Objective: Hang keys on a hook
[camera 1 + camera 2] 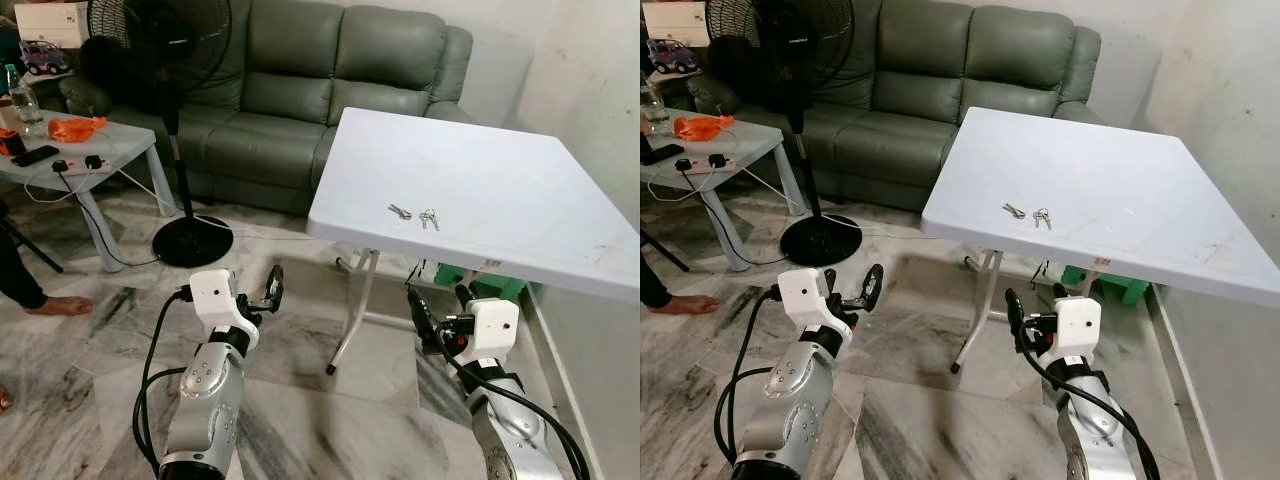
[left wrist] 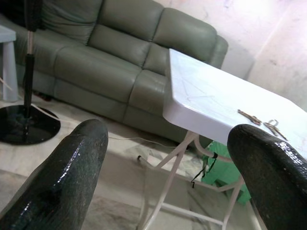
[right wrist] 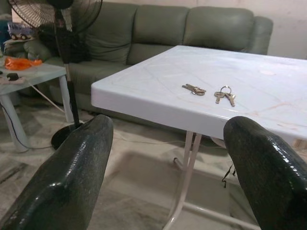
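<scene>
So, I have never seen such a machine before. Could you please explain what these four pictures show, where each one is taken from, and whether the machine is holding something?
This is a humanoid robot with two silver arms. The two wide pictures come from its head camera, looking down. The left gripper and the right gripper are held level, just above table-top height, in front of a white folding table, both open and holding nothing. The other two pictures come from cameras on the wrists; the big black shapes there are each gripper's own fingers. On the table lie two small sets of keys: one set on a ring and a second set beside it. Behind stand a green sofa and a black floor fan.
</scene>
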Motion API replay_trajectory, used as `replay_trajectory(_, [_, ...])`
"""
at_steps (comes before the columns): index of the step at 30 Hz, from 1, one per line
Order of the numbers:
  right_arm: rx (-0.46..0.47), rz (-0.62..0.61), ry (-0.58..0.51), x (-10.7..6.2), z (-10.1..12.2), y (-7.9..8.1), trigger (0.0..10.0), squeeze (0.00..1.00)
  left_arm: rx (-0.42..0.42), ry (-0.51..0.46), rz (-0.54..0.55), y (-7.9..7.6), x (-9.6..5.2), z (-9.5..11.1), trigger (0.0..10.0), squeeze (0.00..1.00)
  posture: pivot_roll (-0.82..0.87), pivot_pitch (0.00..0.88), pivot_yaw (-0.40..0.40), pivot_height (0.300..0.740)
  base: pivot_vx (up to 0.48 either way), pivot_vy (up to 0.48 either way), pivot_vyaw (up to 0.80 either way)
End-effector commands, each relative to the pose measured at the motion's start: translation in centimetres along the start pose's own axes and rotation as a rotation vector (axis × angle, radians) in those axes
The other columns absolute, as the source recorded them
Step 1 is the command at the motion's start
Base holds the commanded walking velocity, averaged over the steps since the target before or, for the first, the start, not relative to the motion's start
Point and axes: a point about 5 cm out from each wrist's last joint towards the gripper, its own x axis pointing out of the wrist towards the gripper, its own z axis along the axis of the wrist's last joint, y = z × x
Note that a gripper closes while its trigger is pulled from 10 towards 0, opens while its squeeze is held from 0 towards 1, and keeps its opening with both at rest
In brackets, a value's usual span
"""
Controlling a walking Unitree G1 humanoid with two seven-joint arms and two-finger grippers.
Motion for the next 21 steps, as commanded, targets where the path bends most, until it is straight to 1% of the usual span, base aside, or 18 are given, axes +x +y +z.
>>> replay_trajectory(1, [0.001, -0.009, -0.003, 0.01, 0.21, -0.34, 10.0, 0.00, 0.002, -0.009, -0.012, -0.33, 0.13, 0.35, 10.0, 0.00, 0.01, 0.026, -0.080, 0.740, 0.292, 0.000, 0.00])
replay_trajectory(21, [0.001, -0.010, -0.007, 0.08, 0.21, -0.37, 10.0, 0.00, 0.001, -0.006, -0.024, -0.59, 0.28, 0.31, 10.0, 0.00, 0.01, 0.009, -0.081, 0.740, 0.308, 0.000, 0.00])
